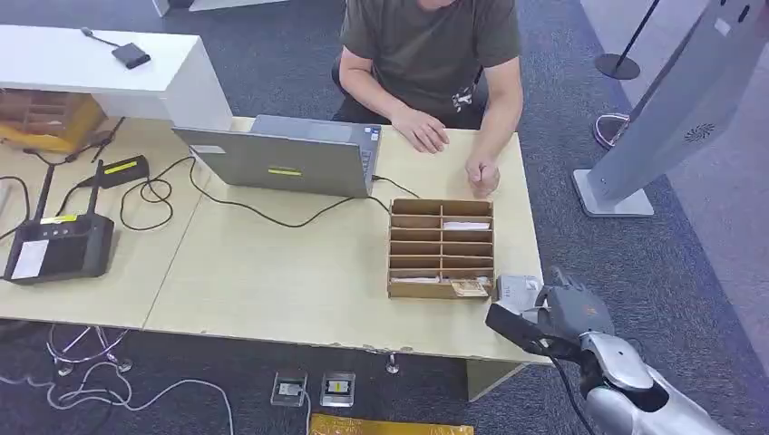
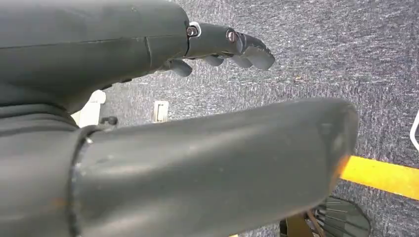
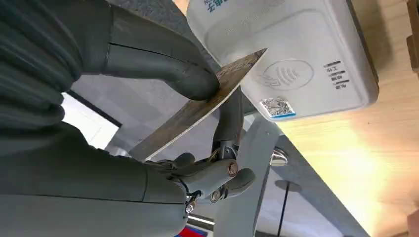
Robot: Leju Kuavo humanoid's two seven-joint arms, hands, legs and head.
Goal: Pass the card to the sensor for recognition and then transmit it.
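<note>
One card sits pinched between my right hand's thumb and a finger, its edge just over the white reader at the desk's lower right corner in the head view, beside the wooden rack. My left hand hangs over carpet, fingers loosely curled, holding nothing. A person sits at upper centre.

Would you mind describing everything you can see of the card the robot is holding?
The card is thin, flat and rigid-looking, with a dark, mottled brownish face. The right hand pinches it between the thick thumb and a darker finger. It is tilted, one corner reaching over the grey sensor, near its contactless wave symbol. Whether it touches the sensor I cannot tell. In the head view it can barely be made out.
</note>
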